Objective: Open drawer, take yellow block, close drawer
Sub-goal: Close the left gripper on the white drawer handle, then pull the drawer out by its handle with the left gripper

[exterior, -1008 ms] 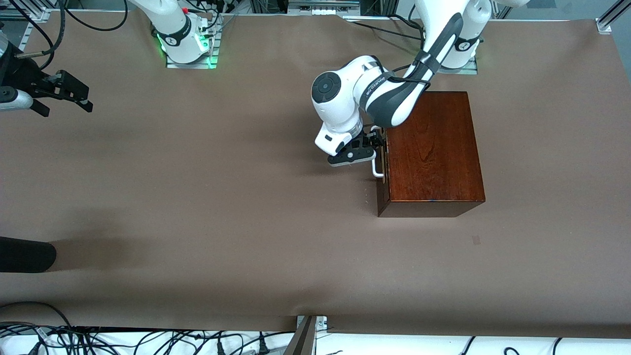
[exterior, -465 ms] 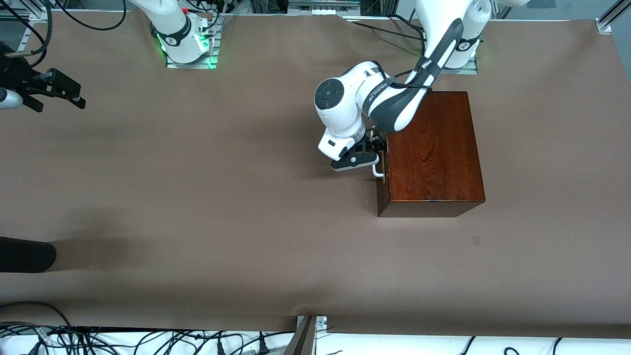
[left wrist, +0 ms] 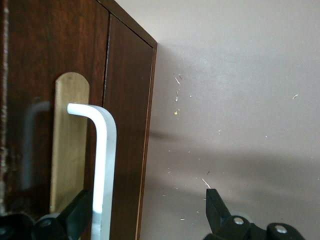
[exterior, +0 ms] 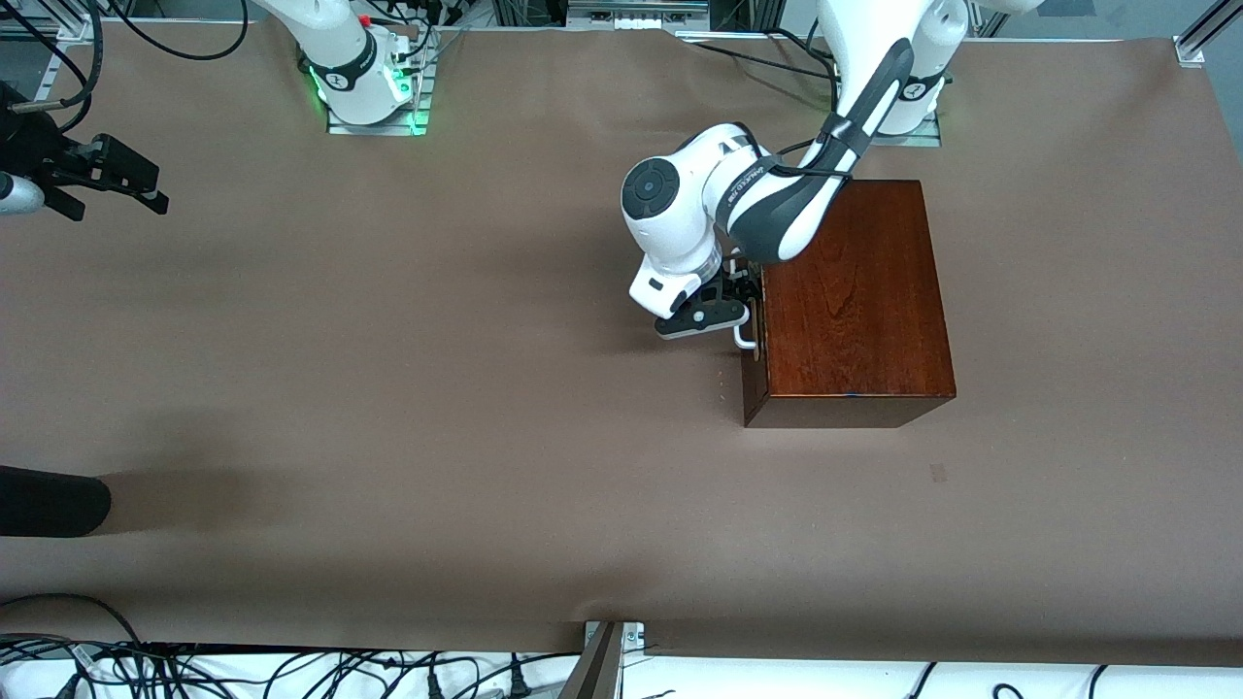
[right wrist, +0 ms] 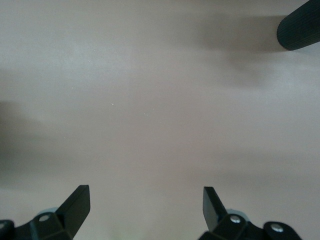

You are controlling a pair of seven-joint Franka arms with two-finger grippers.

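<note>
The dark reddish-brown wooden box (exterior: 850,301) stands at the left arm's end of the table. Its drawer (left wrist: 55,60) is shut, with the white loop handle (exterior: 744,335) on the front facing the table's middle. My left gripper (exterior: 735,291) is open in front of the drawer, at the handle. In the left wrist view the handle (left wrist: 105,160) lies between the open jaws (left wrist: 147,202), close against one finger (left wrist: 75,212); the jaws are not closed on it. The yellow block is hidden. My right gripper (exterior: 136,184) is open and empty, waiting over the right arm's end of the table (right wrist: 145,197).
A black rounded object (exterior: 49,500) juts onto the table at the right arm's end, nearer to the front camera; it also shows in the right wrist view (right wrist: 300,30). Cables lie along the table's near edge. Brown tabletop (exterior: 437,388) spreads between the two arms.
My left gripper has shifted slightly toward the drawer front and handle. My right gripper drew back a little toward the right arm's end of the table, then held still.
</note>
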